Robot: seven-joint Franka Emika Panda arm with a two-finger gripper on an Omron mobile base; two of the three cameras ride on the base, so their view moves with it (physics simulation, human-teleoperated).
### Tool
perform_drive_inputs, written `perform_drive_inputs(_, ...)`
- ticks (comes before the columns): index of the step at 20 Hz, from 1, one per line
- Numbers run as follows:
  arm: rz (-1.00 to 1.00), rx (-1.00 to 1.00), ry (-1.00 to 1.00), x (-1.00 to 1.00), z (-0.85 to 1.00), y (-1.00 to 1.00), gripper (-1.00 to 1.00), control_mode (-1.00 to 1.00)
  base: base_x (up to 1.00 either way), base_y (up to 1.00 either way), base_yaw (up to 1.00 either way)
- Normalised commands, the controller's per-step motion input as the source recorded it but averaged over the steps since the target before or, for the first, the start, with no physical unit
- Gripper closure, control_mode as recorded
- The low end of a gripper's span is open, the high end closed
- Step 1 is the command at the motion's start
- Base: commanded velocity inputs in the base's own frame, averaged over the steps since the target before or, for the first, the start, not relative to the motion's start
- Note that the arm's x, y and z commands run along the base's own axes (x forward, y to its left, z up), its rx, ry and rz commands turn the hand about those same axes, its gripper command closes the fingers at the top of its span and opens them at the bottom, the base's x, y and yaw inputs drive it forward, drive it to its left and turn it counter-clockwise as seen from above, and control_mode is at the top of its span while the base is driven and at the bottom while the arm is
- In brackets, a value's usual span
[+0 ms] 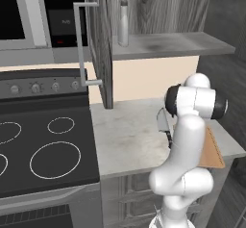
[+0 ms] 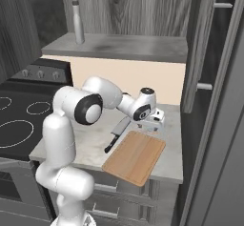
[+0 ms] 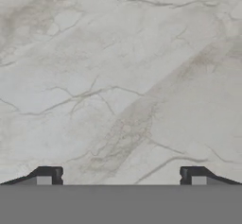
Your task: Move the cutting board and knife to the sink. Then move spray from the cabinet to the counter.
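Gripper (image 2: pixel 153 120) spread wide and empty above bare marble counter (image 3: pixel 118 76), just beyond the cutting board (image 2: pixel 135 157) at the near edge with the knife (image 2: pixel 116 133) to its left, so descending here risks closing on nothing.

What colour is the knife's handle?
Black; the knife shows best in the right base view.

counter (image 2: pixel 169 125): we see pale veined marble, smooth, matt
cutting board (image 2: pixel 135 156): tan wood, visible grain, matt
cabinet (image 2: pixel 138 10): dark grey wood-grain
door handle (image 1: pixel 81 44): silver metal bar
knife (image 2: pixel 116 133): grey metal blade, black handle
stovetop (image 1: pixel 43 145): we read black glass, smooth
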Motion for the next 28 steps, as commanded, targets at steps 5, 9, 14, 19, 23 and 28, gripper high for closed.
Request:
perform_drive_inputs(5,-0.01,-0.02,-0.15,0.1,0.48,0.07,-1.0,-1.0,0.0,0.0,0.0)
perform_drive_inputs(9,-0.11,0.0,0.0,-0.77,0.18,0.16,-1.0,-1.0,0.0,0.0,0.0)
perform_drive_inputs(14,-0.12,0.0,-0.03,-1.0,0.28,0.37,-1.0,-1.0,0.0,0.0,0.0)
perform_drive_inputs(19,-0.1,-0.01,-0.04,-0.89,0.22,0.73,-1.0,-1.0,0.0,0.0,0.0)
perform_drive_inputs(23,-0.23,0.0,-0.01,-0.97,0.46,0.29,-1.0,-1.0,0.0,0.0,0.0)
perform_drive_inputs(28,-0.27,0.0,-0.03,-1.0,0.58,0.04,-1.0,-1.0,0.0,0.0,0.0)
